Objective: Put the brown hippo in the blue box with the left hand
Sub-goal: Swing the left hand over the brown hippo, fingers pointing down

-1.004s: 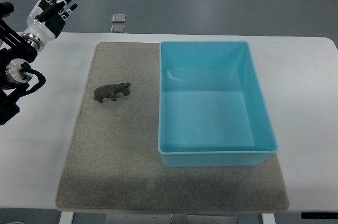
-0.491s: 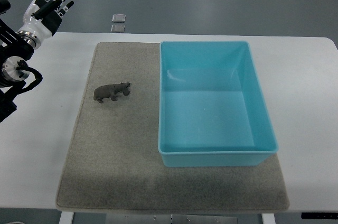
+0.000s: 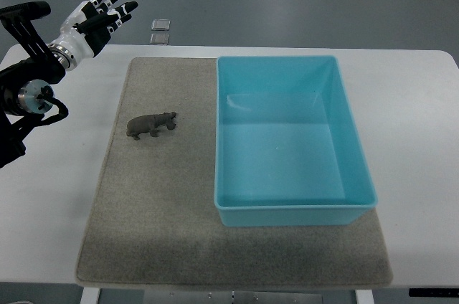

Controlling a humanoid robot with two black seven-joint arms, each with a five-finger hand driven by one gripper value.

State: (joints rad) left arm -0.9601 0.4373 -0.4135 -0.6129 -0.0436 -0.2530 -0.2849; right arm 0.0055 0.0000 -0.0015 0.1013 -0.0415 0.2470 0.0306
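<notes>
A small brown hippo lies on the grey mat, left of the blue box. The box is a light blue open tub with nothing inside it. My left hand hovers over the table's far left corner, well up and to the left of the hippo. Its fingers are spread and hold nothing. The left arm comes in from the left edge.
The white table carries the mat and box. Two small square tiles lie on the floor beyond the table's far edge.
My left hand has swung to the right, toward the mat's far left corner, fingers still spread. Hippo and box have not moved.
</notes>
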